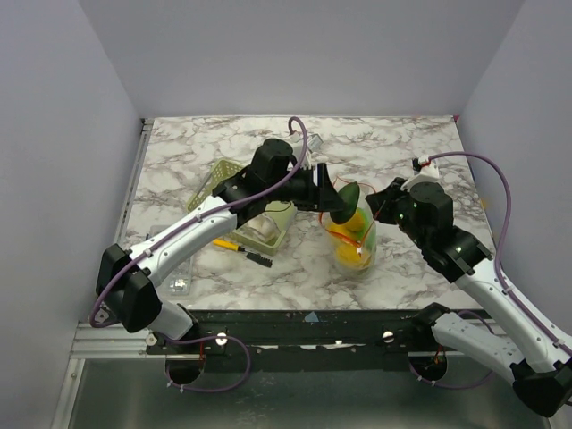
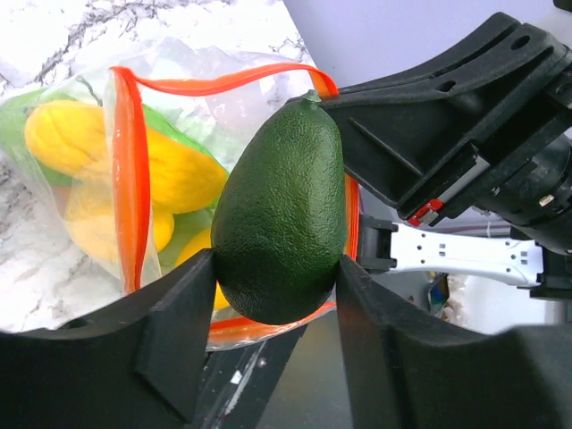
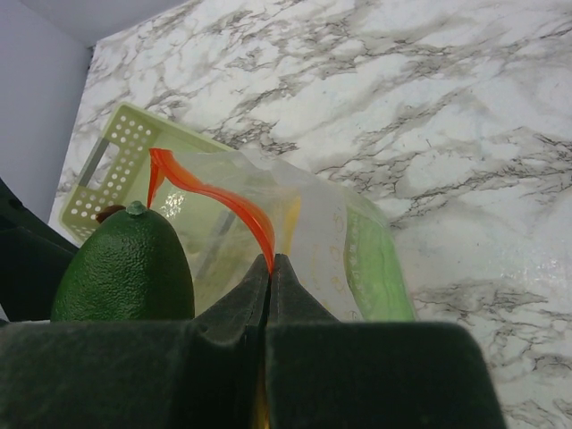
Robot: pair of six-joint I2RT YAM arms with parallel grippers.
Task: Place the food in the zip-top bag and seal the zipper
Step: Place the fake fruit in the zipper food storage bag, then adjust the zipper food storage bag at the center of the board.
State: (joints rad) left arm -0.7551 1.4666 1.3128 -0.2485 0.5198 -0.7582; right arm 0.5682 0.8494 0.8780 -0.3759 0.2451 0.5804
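Note:
A dark green, avocado-shaped piece of food (image 2: 281,223) sits between the fingers of my left gripper (image 2: 273,279), which is shut on it. It hangs just over the open mouth of the clear zip-top bag (image 1: 355,250). The orange-red zipper (image 2: 130,179) rims that mouth. Inside the bag lie yellow pieces of food (image 2: 76,134) and a light green one (image 3: 377,268). My right gripper (image 3: 270,262) is shut on the zipper (image 3: 223,201) at the bag's right side and holds the rim up. From above, the dark green piece (image 1: 348,202) is at the bag's upper left rim.
The pale green slotted basket (image 1: 228,179) lies left of the bag, under my left arm. A yellow-and-black brush (image 1: 234,245) rests on the marble in front of it. A small clear object (image 1: 179,286) lies near the table's front left edge.

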